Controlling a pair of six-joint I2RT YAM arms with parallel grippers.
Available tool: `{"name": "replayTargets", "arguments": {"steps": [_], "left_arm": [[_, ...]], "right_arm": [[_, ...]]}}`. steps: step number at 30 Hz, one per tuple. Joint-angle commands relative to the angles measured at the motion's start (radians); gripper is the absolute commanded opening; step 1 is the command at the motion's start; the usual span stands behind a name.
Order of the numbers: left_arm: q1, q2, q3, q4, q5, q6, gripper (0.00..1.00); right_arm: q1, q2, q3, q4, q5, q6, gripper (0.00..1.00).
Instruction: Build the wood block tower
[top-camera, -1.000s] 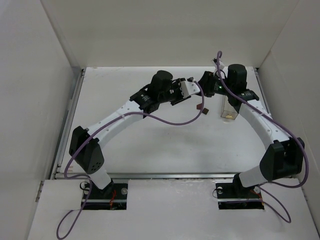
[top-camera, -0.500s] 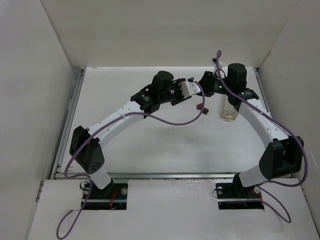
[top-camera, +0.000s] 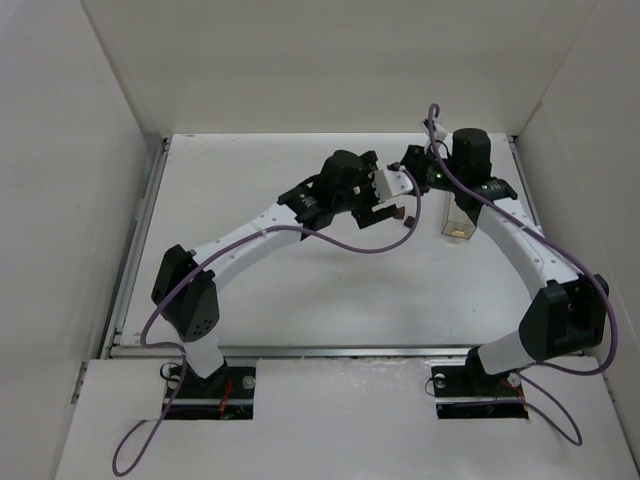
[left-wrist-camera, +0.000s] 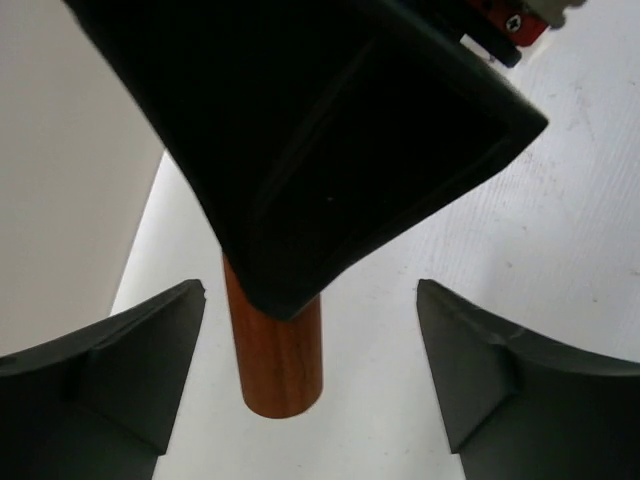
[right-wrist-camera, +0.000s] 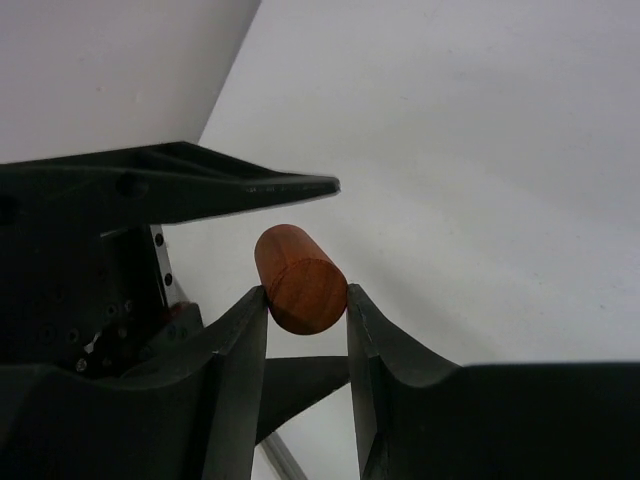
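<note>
Two arms: left arm (top-camera: 250, 235), right arm (top-camera: 520, 245). Two hands: left hand (left-wrist-camera: 310, 300), right hand (right-wrist-camera: 305, 292). One orange-brown cylinder (right-wrist-camera: 298, 285). Two dark brown blocks (top-camera: 408, 221). One clear container (top-camera: 457, 215). Two purple cables (top-camera: 350, 246).

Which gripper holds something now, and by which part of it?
The right gripper holds the orange-brown cylinder, pinched across its curved side near one end. The left gripper is open, holding nothing.

Between the left gripper's (left-wrist-camera: 310, 290) spread fingers, the right gripper (right-wrist-camera: 305, 292) and its clamped orange-brown wooden cylinder (left-wrist-camera: 275, 350) block passage. The clear plastic rectangular container (top-camera: 455, 220) stands just right; the white table (top-camera: 300, 300) nearer is free.
</note>
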Motion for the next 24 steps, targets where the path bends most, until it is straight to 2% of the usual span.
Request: {"name": "replayTargets", "arguments": {"steps": [1,2,3,4,6,7,8,9,13,14,18,20,24], "left_arm": [[-0.011,-0.002,0.039,0.018,-0.059,-0.037,0.88],[-0.011,-0.002,0.039,0.018,-0.074,-0.037,1.0],[-0.011,-0.002,0.027,0.018,-0.091,-0.05,1.0],[-0.011,-0.013,0.027,0.009,-0.128,-0.06,1.0],[-0.011,-0.042,-0.033,0.008,-0.172,-0.06,1.0],[-0.011,-0.063,-0.064,0.008,-0.212,-0.06,1.0],[-0.002,-0.121,-0.102,0.008,-0.225,-0.06,1.0],[0.008,-0.155,-0.183,0.008,-0.225,-0.049,1.0],[0.083,-0.327,-0.344,0.019,-0.283,-0.082,1.0],[0.083,-0.327,-0.36,0.019,-0.306,-0.083,1.0],[0.135,-0.376,-0.38,-0.07,-0.444,-0.26,1.0],[0.179,-0.396,-0.426,-0.093,-0.458,-0.364,1.0],[0.229,-0.479,-0.527,-0.084,-0.481,-0.429,1.0]], "right_arm": [[0.009,-0.055,0.05,-0.058,0.131,-0.042,0.0],[0.02,-0.055,0.064,-0.081,0.179,-0.054,0.0],[0.02,-0.046,0.079,-0.109,0.229,-0.054,0.0],[0.033,-0.037,0.096,-0.142,0.36,-0.063,0.0],[0.064,0.009,0.162,-0.264,0.51,-0.063,0.0],[0.078,0.027,0.188,-0.305,0.676,-0.063,0.0],[0.095,0.047,0.214,-0.378,0.758,-0.063,0.0],[0.131,0.069,0.263,-0.406,0.833,-0.063,0.0],[0.236,0.222,0.391,-0.514,1.125,-0.086,0.0],[0.256,0.248,0.413,-0.514,1.15,-0.086,0.0],[0.34,0.359,0.452,-0.523,1.245,-0.087,0.0],[0.372,0.405,0.443,-0.511,1.245,-0.086,0.0],[0.44,0.489,0.456,-0.502,1.28,-0.086,0.0]]}}
